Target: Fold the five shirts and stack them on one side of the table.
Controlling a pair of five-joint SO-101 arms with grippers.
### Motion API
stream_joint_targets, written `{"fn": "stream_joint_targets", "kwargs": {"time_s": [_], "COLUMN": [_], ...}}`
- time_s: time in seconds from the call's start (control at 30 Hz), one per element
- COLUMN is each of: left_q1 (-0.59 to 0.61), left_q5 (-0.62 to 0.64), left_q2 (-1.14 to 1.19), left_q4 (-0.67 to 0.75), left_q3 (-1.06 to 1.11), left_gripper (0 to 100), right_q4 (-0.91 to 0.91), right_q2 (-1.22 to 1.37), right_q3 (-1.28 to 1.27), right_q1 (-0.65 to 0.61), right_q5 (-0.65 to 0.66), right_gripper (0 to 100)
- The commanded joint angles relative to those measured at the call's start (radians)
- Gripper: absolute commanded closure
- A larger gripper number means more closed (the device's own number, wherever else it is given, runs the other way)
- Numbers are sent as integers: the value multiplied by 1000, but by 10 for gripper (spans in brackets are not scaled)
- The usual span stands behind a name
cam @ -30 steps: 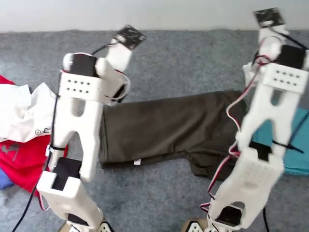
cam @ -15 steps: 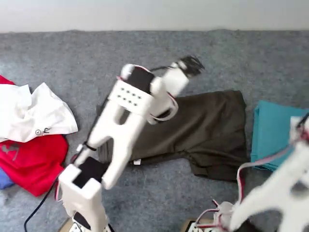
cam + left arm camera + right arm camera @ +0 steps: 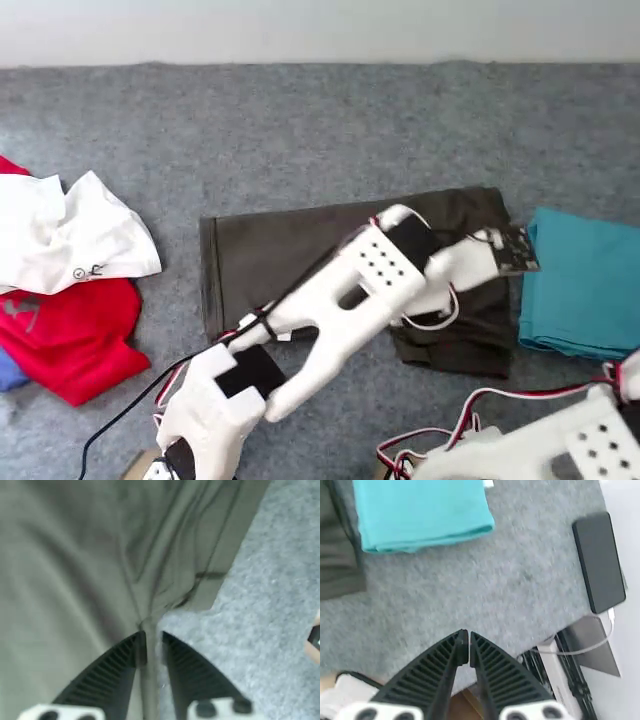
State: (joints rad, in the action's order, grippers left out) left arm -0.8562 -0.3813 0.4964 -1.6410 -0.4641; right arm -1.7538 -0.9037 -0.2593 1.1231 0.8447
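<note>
A dark olive shirt [image 3: 290,255] lies partly folded in the middle of the grey table. My left arm stretches across it, with the left gripper [image 3: 505,250] over the shirt's front edge, short of a folded teal shirt [image 3: 585,285]. In the left wrist view the left gripper [image 3: 150,636] is nearly shut above the edge of the olive shirt [image 3: 75,555]. A crumpled white shirt [image 3: 70,235] lies over a red shirt [image 3: 60,335] at the far left. My right gripper [image 3: 466,640] is shut on nothing, above bare carpet near the teal shirt [image 3: 420,510].
A bit of blue cloth [image 3: 8,372] peeks out under the red shirt. The right arm's body [image 3: 560,455] sits at the front right corner. Past the table edge lie a black slab [image 3: 600,562] and a cabled device [image 3: 585,655].
The left arm has swung from the shirt's left side across to the front edge of its right half. The right arm has pulled back from the shirt's right side to the front right corner.
</note>
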Motion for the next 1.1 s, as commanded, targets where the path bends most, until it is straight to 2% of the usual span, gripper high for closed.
{"fn": "stream_joint_targets", "kwargs": {"time_s": [0.0,0.17,0.67,0.87,1.07], "left_q1": [-46,-98,-57,-48,-52], "left_q5": [0,-5,-3,0,0], "left_q2": [-3,51,196,282,368], "left_q4": [25,44,166,164,94], "left_q3": [-39,-39,-41,-117,-243], "left_gripper": [870,870,870,878,946], "right_q4": [-39,-39,-39,-39,-39], "right_q2": [-28,-28,-28,-28,-28], "right_q3": [-9,-9,-9,-9,-9], "right_q1": [64,105,137,137,131], "right_q5": [35,48,49,48,48], "right_gripper": [987,986,985,984,984]}}
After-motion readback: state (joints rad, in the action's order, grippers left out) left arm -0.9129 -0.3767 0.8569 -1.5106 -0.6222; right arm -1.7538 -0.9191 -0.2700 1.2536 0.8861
